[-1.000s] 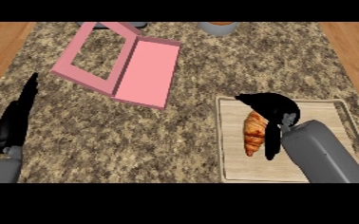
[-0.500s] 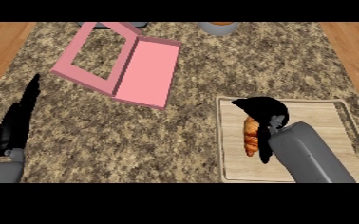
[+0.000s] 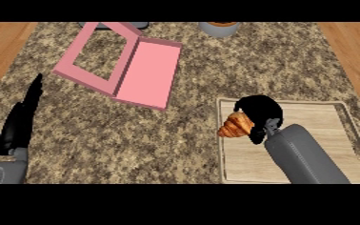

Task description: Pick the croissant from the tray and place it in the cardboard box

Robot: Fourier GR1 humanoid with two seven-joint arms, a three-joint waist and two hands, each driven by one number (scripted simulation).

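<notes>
The right hand (image 3: 262, 109) sits curled over the croissant (image 3: 235, 125), fingers wrapped round its far end, so it is grasping the pastry at the 9 o'clock edge of the wooden tray (image 3: 316, 124), itself at about 4 o'clock in the head view; whether the croissant has cleared the wood cannot be told from here. To do this step well, I judge the hand should rise straight up before travelling, so the pastry does not catch on the tray's raised rim; then carry toward 10 o'clock, keeping the wrist level, since the croissant is soft and curved and may turn in the fingers. The pink box (image 3: 147, 74) lies open at 10 to 11 o'clock, well apart from the tray; one half is a frame through which the speckled counter (image 3: 211, 81) shows, the other a solid pink panel; nothing lies in either. The tray holds only the croissant. A grey vessel (image 3: 220, 28) at 12 o'clock shows something brown at its mouth. The left hand (image 3: 20, 124) rests at 9 o'clock, fingers straight, holding nothing.
</notes>
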